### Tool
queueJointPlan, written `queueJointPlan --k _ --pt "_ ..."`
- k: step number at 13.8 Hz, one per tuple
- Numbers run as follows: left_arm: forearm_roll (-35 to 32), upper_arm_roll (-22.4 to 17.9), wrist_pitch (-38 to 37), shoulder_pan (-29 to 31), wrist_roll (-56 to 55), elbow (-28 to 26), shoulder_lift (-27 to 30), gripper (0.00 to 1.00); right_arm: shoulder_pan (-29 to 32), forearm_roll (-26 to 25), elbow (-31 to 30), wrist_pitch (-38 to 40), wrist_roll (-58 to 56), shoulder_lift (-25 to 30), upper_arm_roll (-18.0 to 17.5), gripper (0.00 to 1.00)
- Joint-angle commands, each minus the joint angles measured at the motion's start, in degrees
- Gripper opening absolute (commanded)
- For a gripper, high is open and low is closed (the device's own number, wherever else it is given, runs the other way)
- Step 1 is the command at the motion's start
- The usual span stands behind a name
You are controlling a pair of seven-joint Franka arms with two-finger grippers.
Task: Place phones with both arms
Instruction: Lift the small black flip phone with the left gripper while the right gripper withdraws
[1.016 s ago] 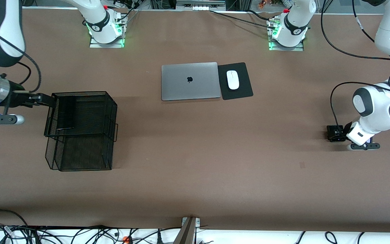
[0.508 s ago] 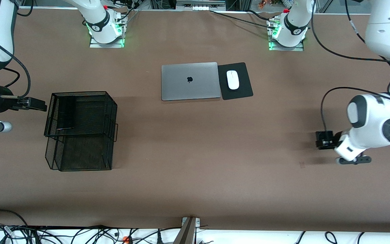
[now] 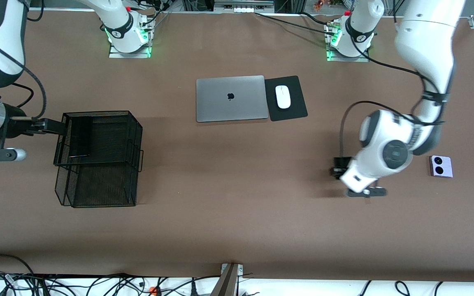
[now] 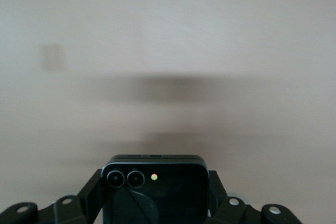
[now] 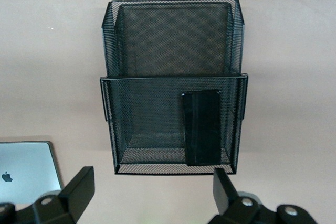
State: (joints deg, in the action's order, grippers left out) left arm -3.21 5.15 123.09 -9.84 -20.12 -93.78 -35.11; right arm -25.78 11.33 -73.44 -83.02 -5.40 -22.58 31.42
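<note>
My left gripper (image 3: pixel 340 167) is shut on the small squarish black flip phone (image 4: pixel 155 190), which it holds above bare table (image 3: pixel 237 213) toward the left arm's end. The lilac-white flip phone (image 3: pixel 441 166) with two black circles lies flat on the table beside that arm. The long black slab phone (image 5: pixel 201 127) leans inside the upper tier of the black mesh basket (image 3: pixel 97 158). My right gripper (image 3: pixel 52 126) hangs open and empty just outside the basket's rim, at the right arm's end; its fingers (image 5: pixel 79 188) stand wide apart.
A closed grey laptop (image 3: pixel 231 98) lies mid-table near the bases, with a white mouse (image 3: pixel 283 96) on a black pad (image 3: pixel 292 109) beside it. Cables run along the table edge nearest the camera.
The left arm has carried the black flip phone toward the table's middle, uncovering the lilac phone. The right gripper has opened wide, drawn back from the basket, then edged toward it again.
</note>
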Motion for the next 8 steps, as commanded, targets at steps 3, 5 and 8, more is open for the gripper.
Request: queueJointPlan --k 3,5,8 --pt "1.5 -1.0 -1.2 -10.1 -10.9 5.5 -3.1 0.0 0.4 0.7 1.4 1.0 0.0 -0.4 0.1 1.0" --pt "2.0 -1.0 -0.7 -13.4 -13.9 7.7 -5.1 0.0 0.4 0.7 1.4 1.1 0.0 -0.4 0.1 1.0" --pt "7.2 -1.1 3.4 -18.9 -14.2 12.0 -8.8 0.0 0.4 0.7 1.4 1.3 0.0 -0.4 0.2 1.0"
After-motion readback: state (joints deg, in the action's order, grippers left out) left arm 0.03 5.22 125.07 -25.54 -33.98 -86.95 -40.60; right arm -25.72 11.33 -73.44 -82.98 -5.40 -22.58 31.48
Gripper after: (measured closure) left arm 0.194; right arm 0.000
